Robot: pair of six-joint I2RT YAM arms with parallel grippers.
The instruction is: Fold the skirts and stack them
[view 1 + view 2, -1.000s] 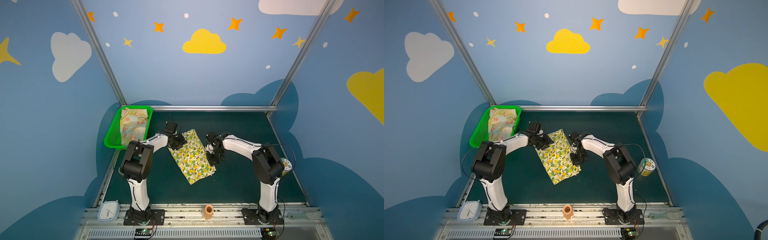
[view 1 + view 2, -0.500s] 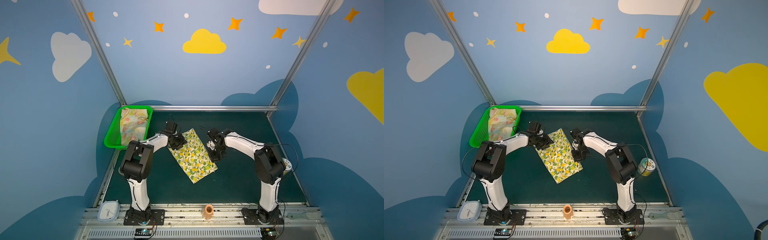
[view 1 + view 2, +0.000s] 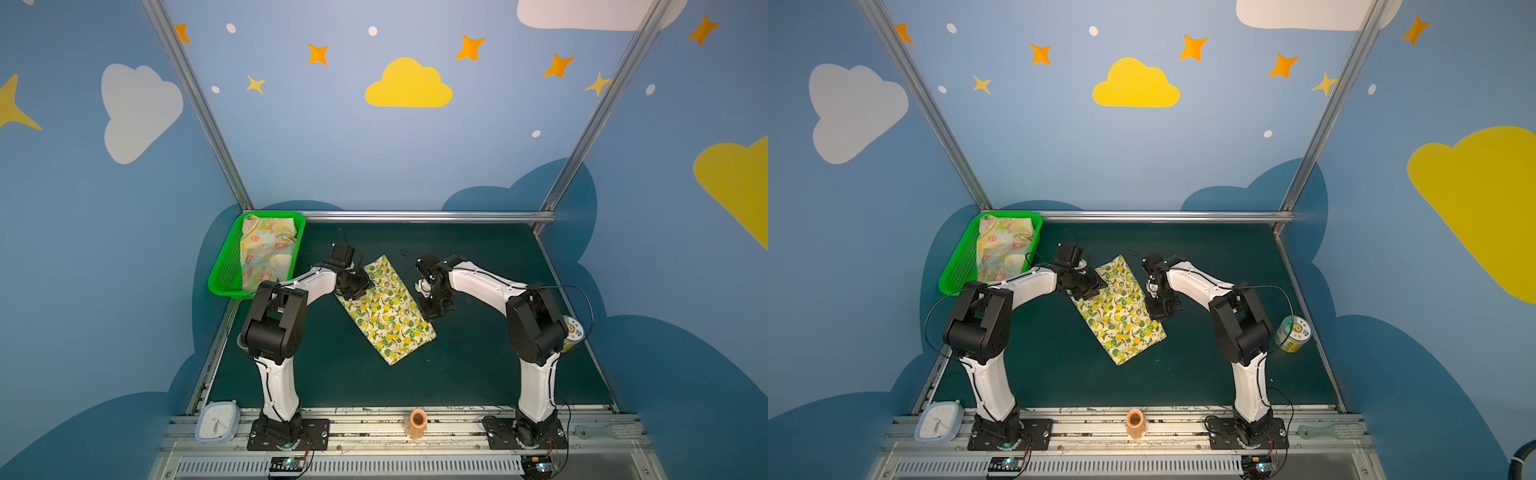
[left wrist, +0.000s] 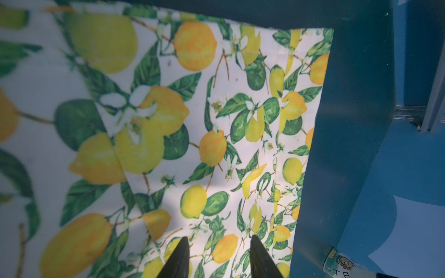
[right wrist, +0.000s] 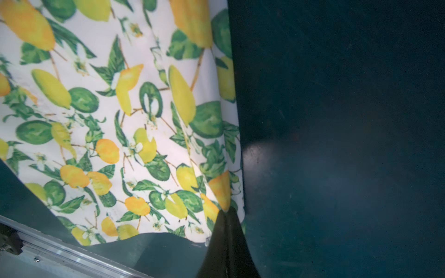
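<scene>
I have the lemon skirt [image 3: 388,309] lying as a folded strip mid-counter [image 3: 478,374], so I judge another fold is in hand. The next move calls for carrying its edge across. My right end effector [image 5: 226,214] is pressed together, apparently pinching the right edge. The left end effector [image 4: 218,238] is half spread over the cloth, holding nothing. Upper left, the flowered skirt [image 3: 266,249] lies in the basket [image 3: 222,274].

— What sort of place is this?
— A robot lab booth, dressed up like a nursery: blue walls [image 3: 332,145] painted with clouds [image 3: 409,83] and stars [image 3: 318,53], and aluminium posts [image 3: 197,104] at the corners.
— What marks it as a lab?
— Two robot arms [image 3: 276,386] are bolted to a slotted metal rail [image 3: 374,428] along a dark green tabletop [image 3: 478,365].
</scene>
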